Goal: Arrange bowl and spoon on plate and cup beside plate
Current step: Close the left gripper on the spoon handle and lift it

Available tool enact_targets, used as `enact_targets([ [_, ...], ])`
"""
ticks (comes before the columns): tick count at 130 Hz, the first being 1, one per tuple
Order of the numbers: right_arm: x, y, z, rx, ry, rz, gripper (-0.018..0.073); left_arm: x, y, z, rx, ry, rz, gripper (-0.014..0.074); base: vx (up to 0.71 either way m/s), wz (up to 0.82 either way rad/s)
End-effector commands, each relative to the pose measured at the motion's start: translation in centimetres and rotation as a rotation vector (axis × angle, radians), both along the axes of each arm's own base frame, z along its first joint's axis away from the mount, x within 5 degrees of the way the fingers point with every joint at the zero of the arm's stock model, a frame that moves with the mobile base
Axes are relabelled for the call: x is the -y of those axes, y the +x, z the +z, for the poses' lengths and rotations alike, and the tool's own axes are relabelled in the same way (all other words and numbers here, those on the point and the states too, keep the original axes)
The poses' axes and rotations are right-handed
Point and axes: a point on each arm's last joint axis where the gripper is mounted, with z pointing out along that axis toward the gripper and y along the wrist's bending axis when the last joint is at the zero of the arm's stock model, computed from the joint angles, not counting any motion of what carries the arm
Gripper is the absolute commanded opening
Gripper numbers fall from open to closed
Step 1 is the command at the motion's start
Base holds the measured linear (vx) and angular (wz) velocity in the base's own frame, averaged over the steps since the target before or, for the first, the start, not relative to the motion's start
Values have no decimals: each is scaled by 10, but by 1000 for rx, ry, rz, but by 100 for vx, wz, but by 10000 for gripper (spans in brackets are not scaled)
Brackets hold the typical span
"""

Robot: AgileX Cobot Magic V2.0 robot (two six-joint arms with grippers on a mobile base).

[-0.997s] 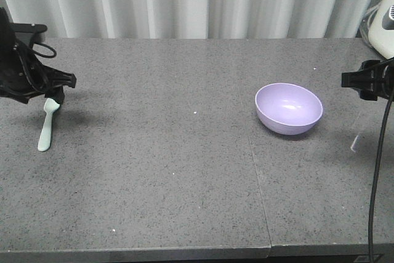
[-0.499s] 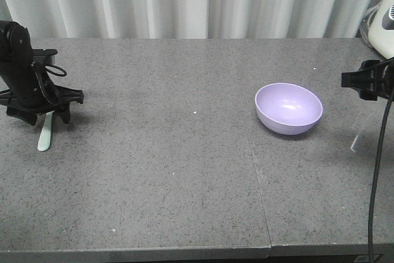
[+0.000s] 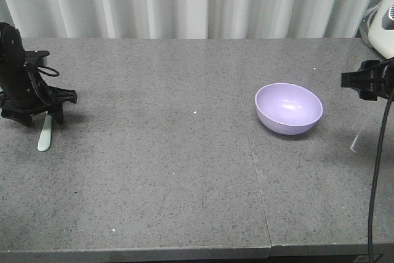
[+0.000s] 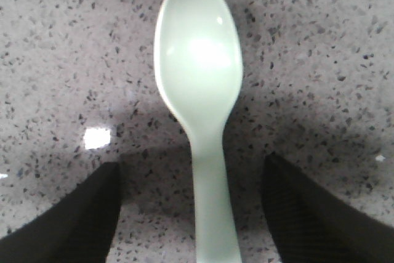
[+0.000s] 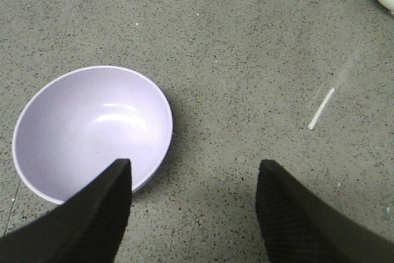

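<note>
Spoon (image 4: 198,60) lay flat by the counter's (image 3: 154,170) left edge, hollow side up. My left gripper (image 4: 196,220) stood spread astride its handle, clear of it on both sides. My right gripper (image 5: 191,214), also spread, hovered near the right edge, beside the upright bowl (image 5: 92,130).

spoon (image 3: 44,137): is lying flat near the tabletop (image 3: 184,170)'s left edge, its far end hiding under the gripper.
left gripper (image 3: 43,120): is pointing down over the spoon, fingers straddling it.
bowl (image 3: 289,108): is sitting upright, right of centre, well apart from the spoon.
right gripper (image 3: 363,84): is hovering at the right edge, beside the bowl.
curtain (image 3: 184,1): is hanging behind the back edge.
</note>
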Motion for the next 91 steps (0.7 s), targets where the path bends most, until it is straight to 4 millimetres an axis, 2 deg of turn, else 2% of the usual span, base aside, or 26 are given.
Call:
enact_targets([
  [1, 0, 1, 23, 120, -9, 5, 442, 4, -1, 16, 31, -31, -3, 410, 0, 0],
  [22, 0, 0, 23, 119, -9, 5, 442, 4, 0, 13, 23, -33, -2, 275, 0, 0],
  [46, 0, 0, 23, 119, -9, 5, 442, 4, 0, 14, 26, -25, -34, -7, 0, 0],
  [56, 0, 0, 23, 119, -9, 5, 442, 4, 0, 22, 44, -20, -54, -9, 0, 0],
  [62, 0, 0, 23, 119, -9, 5, 442, 4, 1, 30, 65, -19, -55, -9, 0, 0],
  [72, 0, 1, 23, 120, -9, 5, 442, 4, 0, 56, 130, -16, -56, -8, 0, 0],
  [91, 0, 1, 23, 121, -9, 5, 442, 5, -11, 116, 283, -11, -60, -8, 0, 0],
])
